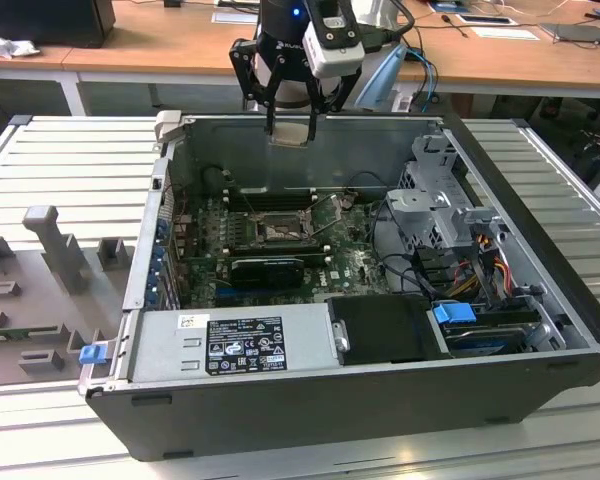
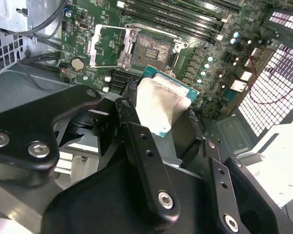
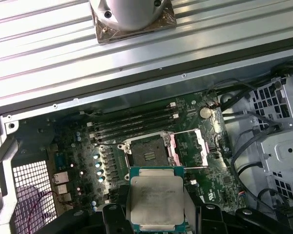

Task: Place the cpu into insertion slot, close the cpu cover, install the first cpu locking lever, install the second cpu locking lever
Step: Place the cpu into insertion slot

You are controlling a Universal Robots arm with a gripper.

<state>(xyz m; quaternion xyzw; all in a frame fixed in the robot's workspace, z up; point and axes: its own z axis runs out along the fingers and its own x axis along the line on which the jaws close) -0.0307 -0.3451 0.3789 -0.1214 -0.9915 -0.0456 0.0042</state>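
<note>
Closest to the wrist cameras, the black jaws are clamped on the small, flat, square, pale tan-silver cpu (image 3: 156, 202), gripped at two opposite edges with its metal face exposed. Beyond it, the square black-and-metal insertion slot (image 3: 149, 150) on the green motherboard (image 3: 212, 185) lies open and empty, well apart from the chip, and the thin grey-metal frame of the cpu cover (image 3: 189, 148) is swung back just beside the socket. A tilted or shifted chip is judged the main hazard: since the socket is barely larger, a skewed descent could bend contacts or catch a corner on the opened frame. A weak hold on such thin edges could also let it drop. Room is bounded by the long black memory slots (image 3: 136, 122) on one side and the cover on the other. Farther out, the grey case wall (image 1: 380, 150) stands close beneath the jaws, a grey drive cage (image 1: 435, 200) crowds the exterior view's right, and the ribbed grey desk (image 1: 70, 160) carries the case.
</note>
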